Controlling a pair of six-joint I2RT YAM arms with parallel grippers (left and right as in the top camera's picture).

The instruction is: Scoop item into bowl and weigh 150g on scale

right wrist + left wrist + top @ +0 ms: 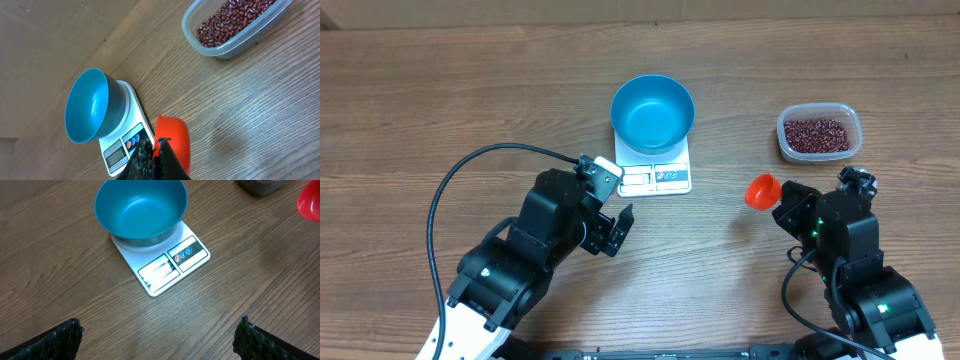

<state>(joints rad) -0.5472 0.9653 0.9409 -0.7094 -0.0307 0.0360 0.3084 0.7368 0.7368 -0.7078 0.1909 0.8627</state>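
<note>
My left claw (617, 228) hangs wide open above the counter (470, 90), gripping nothing. My right claw (788, 205) is clamped tight on the red scoop (761, 190). The bowl (653, 112) sits on the scale (665, 178). The beans (815, 133) lie in the clear tub (850, 118), well apart on the right.

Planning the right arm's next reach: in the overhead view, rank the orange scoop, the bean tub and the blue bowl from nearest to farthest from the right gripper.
1. Orange scoop: held in the right gripper.
2. Bean tub: beyond it, slightly right.
3. Blue bowl: far to its left, on the scale.
</note>
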